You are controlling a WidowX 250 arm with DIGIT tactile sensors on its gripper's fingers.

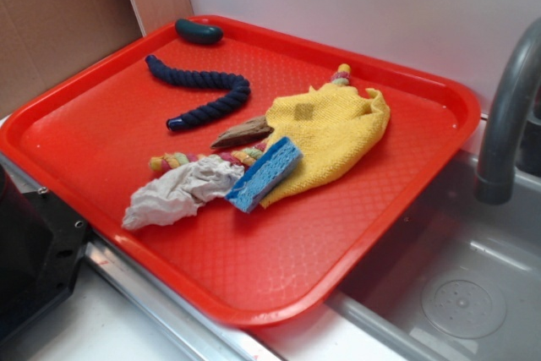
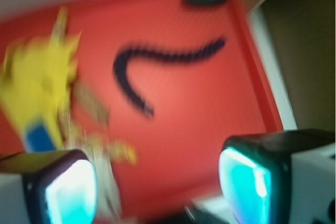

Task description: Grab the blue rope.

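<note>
One big red tray point(image 1: 110, 124) sits by a grey sink point(image 1: 456, 293) with a dark tap point(image 1: 507, 116). The blue rope point(image 1: 203, 90) lies bent on the bare part of the tray, toward the far left side. Nothing is touching it. One end points to the back corner and the other end curls down toward the middle of the tray.

Just behind the rope, near the tray's back edge, is a small dark teal lump point(image 1: 199, 32). To the right of the rope is a heap of things: a yellow cloth point(image 1: 338, 133), a blue sponge point(image 1: 266, 173) leaning on it, a brown piece point(image 1: 241, 133), a crumpled grey rag point(image 1: 177, 194), and a pastel rope point(image 1: 182, 160) that runs under the heap.

The gripper point(image 2: 157, 184) is up in the air, high above the tray, by the left back corner. In the wrist view, which is blurry, its two fingers point(image 2: 247, 182) are wide apart with tray, part of the grey rag and an end of the pastel rope showing in the gap. It is let go and has nothing in it. The blue rope is well away from the fingers.
</note>
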